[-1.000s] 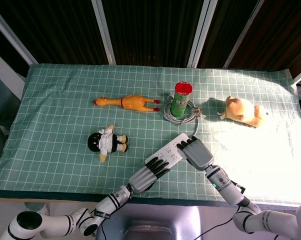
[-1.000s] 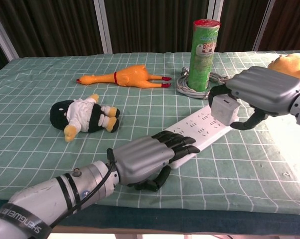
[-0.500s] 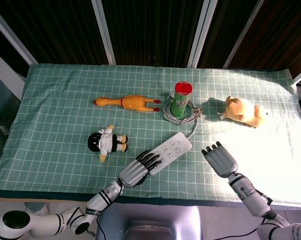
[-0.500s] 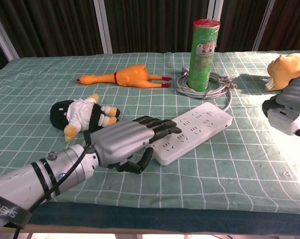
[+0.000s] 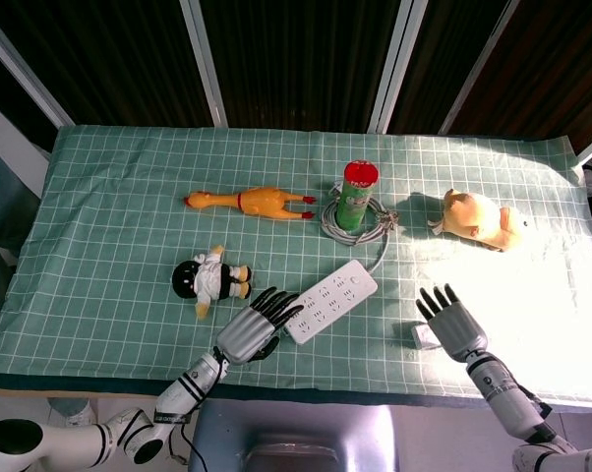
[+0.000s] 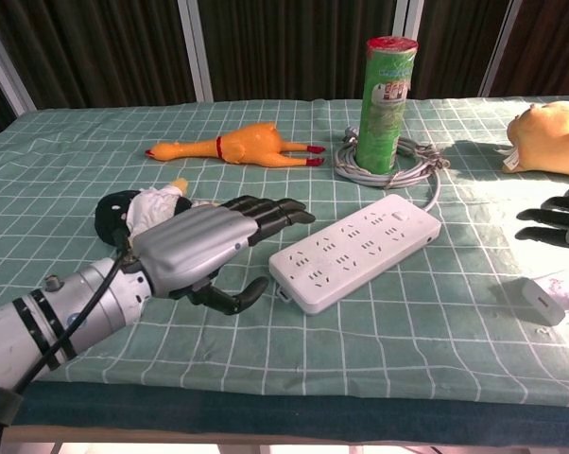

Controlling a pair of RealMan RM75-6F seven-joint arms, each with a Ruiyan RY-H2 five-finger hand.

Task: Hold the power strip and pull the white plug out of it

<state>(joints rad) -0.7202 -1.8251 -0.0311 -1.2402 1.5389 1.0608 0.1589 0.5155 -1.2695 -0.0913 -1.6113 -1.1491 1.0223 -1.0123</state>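
Both hands' fingers spread, empty; white plug (image 6: 541, 301) lying beside power strip (image 6: 355, 251).

One power strip (image 5: 331, 300), one white plug (image 5: 423, 337), one can (image 5: 357, 196), one rubber chicken (image 5: 249, 201), two plush toys (image 5: 213, 278) (image 5: 480, 217).

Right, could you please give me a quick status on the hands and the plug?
Left hand open, off power strip. Right hand open. White plug out, lying on table beside it.
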